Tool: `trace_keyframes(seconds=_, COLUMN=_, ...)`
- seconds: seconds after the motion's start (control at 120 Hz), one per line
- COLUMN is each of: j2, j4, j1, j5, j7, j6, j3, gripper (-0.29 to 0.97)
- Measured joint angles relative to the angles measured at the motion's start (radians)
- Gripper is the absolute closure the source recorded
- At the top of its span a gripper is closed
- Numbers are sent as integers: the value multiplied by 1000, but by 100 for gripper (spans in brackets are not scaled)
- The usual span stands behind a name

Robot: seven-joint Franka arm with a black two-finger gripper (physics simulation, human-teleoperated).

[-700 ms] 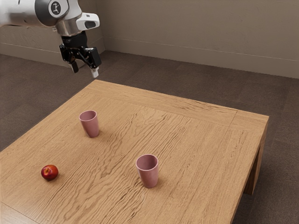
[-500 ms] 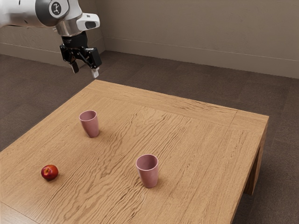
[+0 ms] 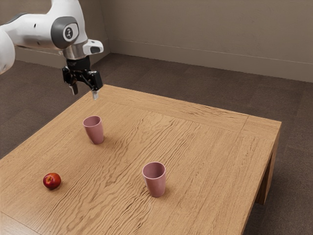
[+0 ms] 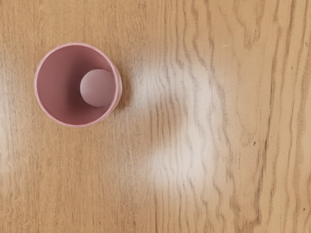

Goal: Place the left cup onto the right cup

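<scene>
Claw (image 3: 84, 94) lowered toward left cup (image 3: 93, 129); arm (image 3: 36, 30) partly cropped.

Exterior oblique over table (image 3: 205, 147); wrist straight above cup (image 4: 77, 85).

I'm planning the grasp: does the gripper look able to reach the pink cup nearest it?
Probably yes. The gripper hangs open in the air above and behind the pink cup, which stands upright. Nothing lies between them, and the other cup and the apple sit well apart.
</scene>
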State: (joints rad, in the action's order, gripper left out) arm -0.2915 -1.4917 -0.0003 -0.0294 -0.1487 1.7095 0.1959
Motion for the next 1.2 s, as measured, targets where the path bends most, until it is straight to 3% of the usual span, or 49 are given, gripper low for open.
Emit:
trace_keyframes(seconds=0.392, j2=-194, j4=-40, j1=45, j5=-42, j7=-48, j6=252, j3=-1, gripper=0)
trace_keyframes(seconds=0.842, j2=-322, j4=-29, j1=56, j5=-52, j7=-75, j6=376, j3=-1, gripper=1)
trace_keyframes(seconds=1.042, j2=-317, j4=-20, j1=55, j5=-52, j7=-83, j6=407, j3=-5, gripper=48)
trace_keyframes(seconds=1.2, j2=-316, j4=-20, j1=55, j5=-54, j7=-87, j6=417, j3=-6, gripper=67)
